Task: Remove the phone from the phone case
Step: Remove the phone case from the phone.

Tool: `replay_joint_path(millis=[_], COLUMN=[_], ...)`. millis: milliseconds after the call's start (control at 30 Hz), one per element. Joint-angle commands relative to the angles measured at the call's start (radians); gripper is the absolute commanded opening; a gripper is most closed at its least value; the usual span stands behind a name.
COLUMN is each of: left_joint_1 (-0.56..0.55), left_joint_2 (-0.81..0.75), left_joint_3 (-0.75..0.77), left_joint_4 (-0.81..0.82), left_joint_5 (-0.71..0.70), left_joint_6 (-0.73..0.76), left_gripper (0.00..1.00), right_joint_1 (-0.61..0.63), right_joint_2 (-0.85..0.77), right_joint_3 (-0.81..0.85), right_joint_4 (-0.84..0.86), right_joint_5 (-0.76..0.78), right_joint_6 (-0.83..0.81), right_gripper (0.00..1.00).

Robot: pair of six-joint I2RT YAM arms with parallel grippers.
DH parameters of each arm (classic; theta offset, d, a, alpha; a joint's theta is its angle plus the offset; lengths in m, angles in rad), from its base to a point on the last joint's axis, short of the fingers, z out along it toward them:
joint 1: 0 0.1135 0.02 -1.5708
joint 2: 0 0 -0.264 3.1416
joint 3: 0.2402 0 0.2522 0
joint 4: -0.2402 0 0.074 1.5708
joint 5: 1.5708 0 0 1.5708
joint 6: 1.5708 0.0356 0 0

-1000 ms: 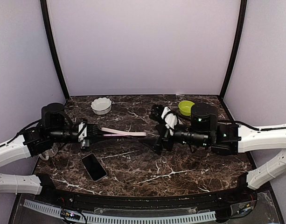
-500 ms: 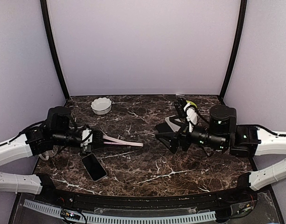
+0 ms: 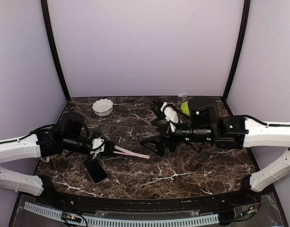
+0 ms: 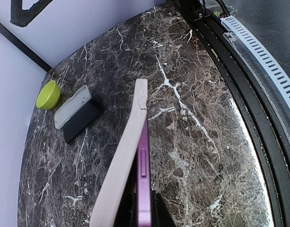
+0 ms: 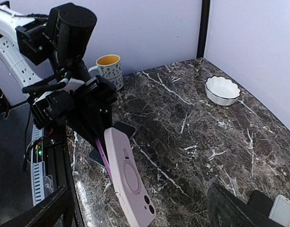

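Observation:
My left gripper [image 3: 100, 146] is shut on a purple phone [image 4: 144, 182], gripping its near end edge-on. The pale pink phone case [image 4: 122, 161] gapes away from the phone's side at the gripped end and still meets it at the far end. In the top view phone and case [image 3: 133, 153] slant down to the right, well above the table. The right wrist view shows the case's back [image 5: 130, 182] with its ring and camera holes, and the phone's purple edge [image 5: 100, 152] behind it. My right gripper [image 3: 152, 144] stands open just beyond the case's far tip, touching nothing.
A second dark phone [image 3: 95, 170] lies flat below the left gripper. A white bowl [image 3: 102, 107] sits at the back left and a green bowl [image 3: 186, 109] at the back right. A white-cased phone [image 4: 73, 108] and a dark one [image 4: 83, 121] lie near the green bowl. A mug [image 5: 108, 66] stands at the left edge.
The left gripper has moved down with the phone, tilting its far end down. The right arm swung away to the right, then came back to the case's tip, still open.

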Motion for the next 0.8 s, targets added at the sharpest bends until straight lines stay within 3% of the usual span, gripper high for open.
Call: replay_joint_path(millis=[0, 267, 500, 767], left_joint_1=[-0.004, -0.004, -0.004, -0.001], left_joint_2=[0.003, -0.002, -0.034, -0.040], left_joint_3=[0.021, -0.009, -0.082, -0.098], left_joint_4=[0.092, 0.138, 0.220, 0.242], left_joint_5=[0.002, 0.056, 0.107, 0.096], left_joint_6=[0.022, 0.015, 0.012, 0.059], left_gripper=[0.00, 0.00, 0.00, 0.00], right_joint_1=[-0.002, 0.001, 0.003, 0.004], right_joint_2=[0.084, 0.243, 0.424, 0.521], right_joint_3=[0.075, 0.183, 0.356, 0.474], right_joint_4=[-0.040, -0.027, -0.126, -0.182], right_joint_5=[-0.136, -0.132, -0.127, -0.190], right_joint_6=[-0.043, -0.050, -0.080, -0.093], right_gripper=[0.99, 0.95, 0.87, 0.82])
